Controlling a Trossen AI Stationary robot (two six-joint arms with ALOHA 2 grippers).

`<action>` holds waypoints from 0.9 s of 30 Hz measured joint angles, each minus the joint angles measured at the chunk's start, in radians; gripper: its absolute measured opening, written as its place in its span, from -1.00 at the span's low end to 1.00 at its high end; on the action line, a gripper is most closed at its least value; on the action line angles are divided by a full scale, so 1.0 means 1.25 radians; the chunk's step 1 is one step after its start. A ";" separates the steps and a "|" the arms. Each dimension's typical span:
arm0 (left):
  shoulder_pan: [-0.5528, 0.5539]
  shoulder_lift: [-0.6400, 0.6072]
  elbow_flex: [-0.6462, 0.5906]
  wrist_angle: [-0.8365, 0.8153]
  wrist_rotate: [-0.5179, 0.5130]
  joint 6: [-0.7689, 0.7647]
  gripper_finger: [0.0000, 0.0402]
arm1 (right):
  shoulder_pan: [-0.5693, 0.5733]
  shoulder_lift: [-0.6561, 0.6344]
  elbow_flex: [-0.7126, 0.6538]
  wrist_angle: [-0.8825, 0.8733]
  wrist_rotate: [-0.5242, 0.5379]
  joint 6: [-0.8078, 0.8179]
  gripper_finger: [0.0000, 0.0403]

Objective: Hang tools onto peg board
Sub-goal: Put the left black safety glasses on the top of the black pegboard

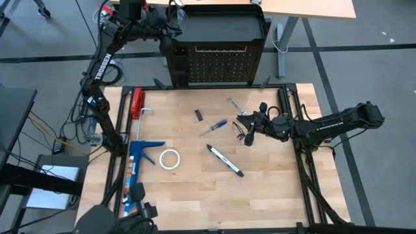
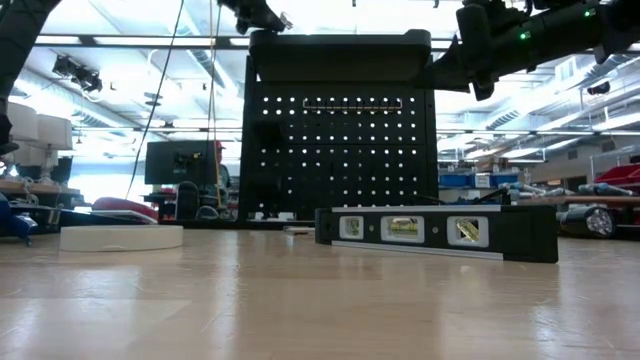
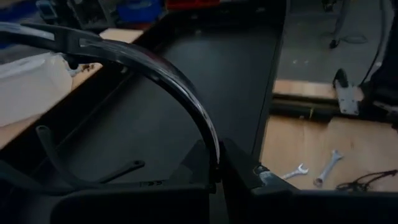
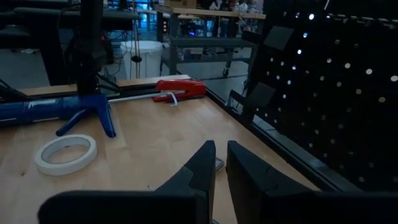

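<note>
The left tool [image 3: 214,171] is pinched shut on the thin curved frame of a pair of safety glasses [image 3: 186,93], held up over the top edge of the peg board [image 1: 218,62] at the far side of the tabletop [image 1: 195,195]. From that tool the board's hole-covered face lies just below and towards the robot, so by my reading the coming move turns on lowering the glasses down the front face to a hook. The frame's arc sweeps away from the tool across the board's dark top shelf. I cannot make out which hook is meant.

The right tool [image 1: 250,135] hangs well above the right part of the tabletop, its fingers [image 4: 205,165] nearly together with nothing visibly between them. Just beside it lie a second pair of glasses [image 1: 247,136] and two wrenches [image 3: 314,174]. Its wrist view faces along the board's face.

Farther out lie the blue-handled screwdriver [image 1: 213,127], the black-and-white pen-like tool [image 1: 225,160] and the tape roll [image 1: 170,158]. Along the left edge are a blue caulking gun [image 1: 138,159] and a red-handled tool [image 1: 136,103]. A black level [image 2: 435,232] stands close to the low camera. None of these blocks the left arm's way down.
</note>
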 joint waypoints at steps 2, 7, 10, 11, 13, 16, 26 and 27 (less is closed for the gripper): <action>-0.004 0.001 0.000 -0.010 -0.009 0.002 -0.92 | 0.000 0.000 0.000 0.000 0.000 0.000 -0.76; -0.010 0.001 0.000 -0.008 -0.020 0.002 -0.86 | 0.000 0.000 0.000 0.000 0.000 0.000 -0.76; -0.010 0.001 0.000 -0.006 -0.029 0.005 -0.83 | 0.000 0.000 0.000 0.000 0.000 0.000 -0.76; -0.010 0.001 0.000 -0.005 -0.036 0.005 -0.82 | 0.000 0.000 0.000 0.000 0.000 0.000 -0.76; -0.010 0.001 0.000 -0.005 -0.039 0.005 -0.79 | 0.000 0.000 0.000 0.000 0.000 0.000 -0.76; -0.010 0.001 0.000 -0.006 -0.039 0.005 -0.74 | 0.000 0.000 0.000 0.000 0.000 0.000 -0.76; -0.010 0.001 0.000 -0.006 -0.040 0.005 -0.65 | 0.000 0.000 0.000 0.001 0.000 0.000 -0.76; -0.010 0.001 0.000 -0.006 -0.041 0.005 -0.65 | 0.000 0.000 0.000 0.001 0.000 0.000 -0.76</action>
